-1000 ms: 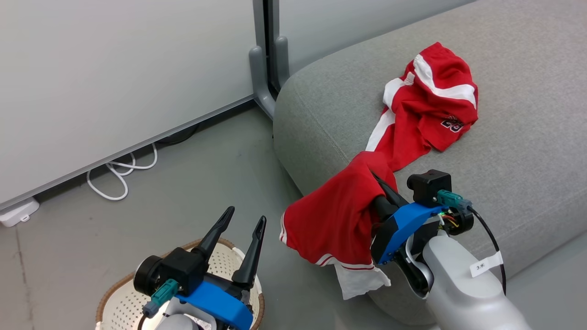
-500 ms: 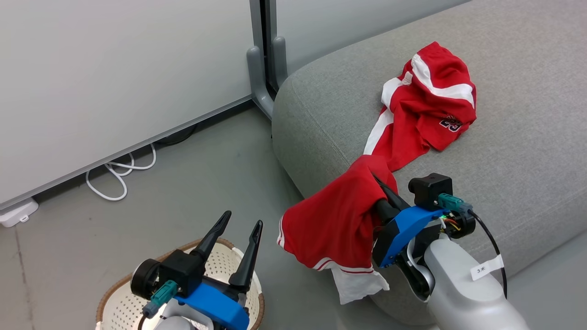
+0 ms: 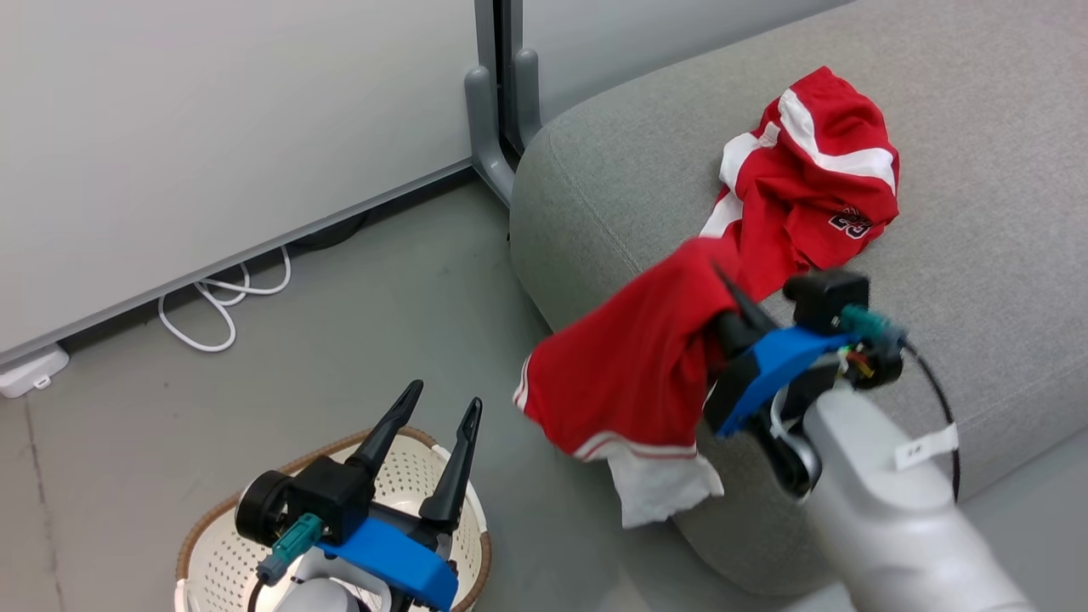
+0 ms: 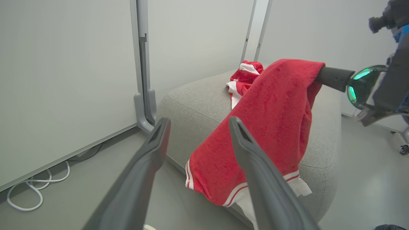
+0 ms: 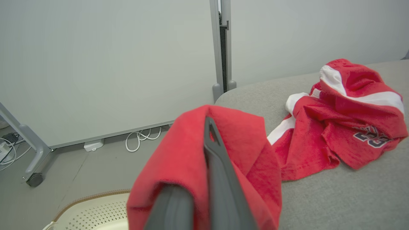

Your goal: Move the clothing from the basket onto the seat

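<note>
Over the front corner of the seat (image 3: 977,212), one red garment (image 3: 633,365) was held pinched between the closed fingers of the right gripper (image 3: 733,304), with most of its cloth hanging clear of the cushion above the floor (image 3: 382,297). Were it released here, it would likely be dragged off the rounded edge by its own hanging weight; a carry further inward was judged necessary. The other garment (image 3: 816,195) lay crumpled on the seat just beyond and could be snagged. The left gripper (image 3: 443,395) was held spread and empty above the basket (image 3: 204,531). A white cable (image 3: 217,314) and a partition foot (image 3: 484,136) were noted by the wall, well apart from the path.
</note>
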Robot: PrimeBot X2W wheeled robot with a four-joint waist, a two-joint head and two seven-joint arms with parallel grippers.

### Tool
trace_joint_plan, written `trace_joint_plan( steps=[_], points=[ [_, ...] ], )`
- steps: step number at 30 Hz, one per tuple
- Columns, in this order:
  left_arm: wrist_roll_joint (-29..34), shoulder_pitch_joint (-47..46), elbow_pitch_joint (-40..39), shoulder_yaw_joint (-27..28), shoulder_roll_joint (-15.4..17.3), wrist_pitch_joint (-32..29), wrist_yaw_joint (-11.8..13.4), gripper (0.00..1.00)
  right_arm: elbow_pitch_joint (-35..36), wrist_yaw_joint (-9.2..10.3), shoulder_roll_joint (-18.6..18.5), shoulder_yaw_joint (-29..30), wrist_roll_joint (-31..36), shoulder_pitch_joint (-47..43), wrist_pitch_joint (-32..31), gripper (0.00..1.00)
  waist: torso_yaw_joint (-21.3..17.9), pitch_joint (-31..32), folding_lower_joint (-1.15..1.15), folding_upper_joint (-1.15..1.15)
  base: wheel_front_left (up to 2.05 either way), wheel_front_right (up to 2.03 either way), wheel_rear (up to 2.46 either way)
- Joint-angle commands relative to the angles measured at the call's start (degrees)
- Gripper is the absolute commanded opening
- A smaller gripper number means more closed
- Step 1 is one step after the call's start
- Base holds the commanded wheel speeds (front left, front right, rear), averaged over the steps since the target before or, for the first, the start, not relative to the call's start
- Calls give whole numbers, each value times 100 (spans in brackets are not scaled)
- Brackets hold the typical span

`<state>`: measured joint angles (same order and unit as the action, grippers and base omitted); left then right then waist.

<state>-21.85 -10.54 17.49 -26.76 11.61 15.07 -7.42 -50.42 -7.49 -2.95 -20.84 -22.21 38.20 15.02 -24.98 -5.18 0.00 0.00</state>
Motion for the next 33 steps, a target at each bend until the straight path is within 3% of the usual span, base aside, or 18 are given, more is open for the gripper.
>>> trace_joint_plan(
  steps=[1, 7, 20, 26, 33],
  points=[
    [46, -87, -55, 45, 23, 15, -9, 100, -32, -1, -54, 111, 66, 237, 22, 0, 0, -52, 0, 0, 0, 0, 0],
    [124, -164, -194, 61, 87, 16, -9, 100, -213, -1, -409, 683, 234, 1129, -223, 0, 61, -318, 0, 0, 0, 0, 0],
    [376, -712, -617, -112, 519, -2, -9, 100, -90, -1, -1687, 2567, 839, 3077, -932, 0, 434, -1490, 0, 0, 0, 0, 0],
    [468, -1072, -1044, -138, 750, -133, -9, 100, 117, -1, -2040, 3154, 1010, 3306, -979, 0, 594, -2209, 0, 0, 0, 0, 0],
    [614, -1354, -1574, -206, 943, -315, -1, 100, 112, -1, -1976, 3947, 1157, 2855, -677, 0, 775, -2847, 0, 0, 0, 0, 0]
  ],
)
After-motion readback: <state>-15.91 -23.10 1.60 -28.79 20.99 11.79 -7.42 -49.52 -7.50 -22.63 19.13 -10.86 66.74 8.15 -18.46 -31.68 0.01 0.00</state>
